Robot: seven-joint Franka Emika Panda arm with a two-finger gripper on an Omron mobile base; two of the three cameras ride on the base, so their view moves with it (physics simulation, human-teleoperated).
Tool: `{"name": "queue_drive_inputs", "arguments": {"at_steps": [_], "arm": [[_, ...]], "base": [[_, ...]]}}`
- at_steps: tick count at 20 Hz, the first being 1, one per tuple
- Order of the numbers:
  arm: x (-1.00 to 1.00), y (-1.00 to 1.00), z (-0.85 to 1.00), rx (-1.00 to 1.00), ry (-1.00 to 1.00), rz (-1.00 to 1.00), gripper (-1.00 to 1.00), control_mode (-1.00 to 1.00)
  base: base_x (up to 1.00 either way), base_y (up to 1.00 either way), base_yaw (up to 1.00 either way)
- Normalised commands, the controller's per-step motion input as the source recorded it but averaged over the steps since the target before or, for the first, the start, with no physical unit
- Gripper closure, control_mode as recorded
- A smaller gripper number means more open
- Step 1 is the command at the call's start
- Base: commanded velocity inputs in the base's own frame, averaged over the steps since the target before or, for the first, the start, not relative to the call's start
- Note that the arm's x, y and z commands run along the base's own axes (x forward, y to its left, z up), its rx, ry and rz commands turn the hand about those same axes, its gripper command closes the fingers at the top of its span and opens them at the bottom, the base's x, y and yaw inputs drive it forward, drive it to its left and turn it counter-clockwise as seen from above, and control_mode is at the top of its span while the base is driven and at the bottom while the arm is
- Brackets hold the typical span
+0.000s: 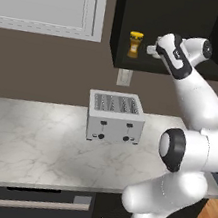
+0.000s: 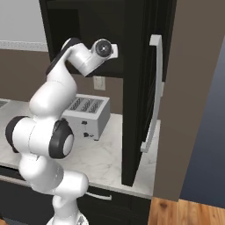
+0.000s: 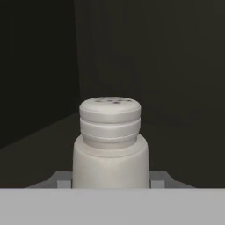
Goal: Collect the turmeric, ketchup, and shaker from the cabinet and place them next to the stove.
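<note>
Reaching into the cabinet (image 1: 197, 25), the pincer (image 3: 110, 183) sits closed on the shaker's (image 3: 110, 145) lower body, low enough to steady its lift off the shelf, while the turmeric (image 1: 135, 44) waits beside it on that shelf.

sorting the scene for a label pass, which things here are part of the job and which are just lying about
Part of the job:
- shaker, between the claw's fingertips
- turmeric, on the cabinet shelf
- cabinet
- claw

Just lying about:
- toaster
- counter
- wall outlet
</note>
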Motion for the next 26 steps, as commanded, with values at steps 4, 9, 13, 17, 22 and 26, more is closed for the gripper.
{"name": "queue_drive_inputs", "arguments": {"at_steps": [4,9,13,17,22,26], "arm": [[-0.81,-0.07,0.01,0.00,-0.06,-0.03,1.00,-1.00],[-0.93,-0.16,0.00,0.00,-0.05,-0.03,1.00,-1.00],[-0.99,-0.14,-0.01,0.00,-0.01,-0.02,1.00,-1.00],[-0.97,-0.05,-0.05,-0.01,0.00,0.00,1.00,-1.00],[-0.98,0.00,-0.07,-0.03,0.00,0.00,1.00,-1.00],[-0.95,0.05,-0.06,-0.01,0.00,0.02,1.00,-1.00]], "base": [[0.00,0.00,0.00],[0.00,0.00,0.00],[0.00,0.00,0.00],[0.00,0.00,0.00],[0.00,0.00,0.00],[0.00,0.00,0.00]]}}
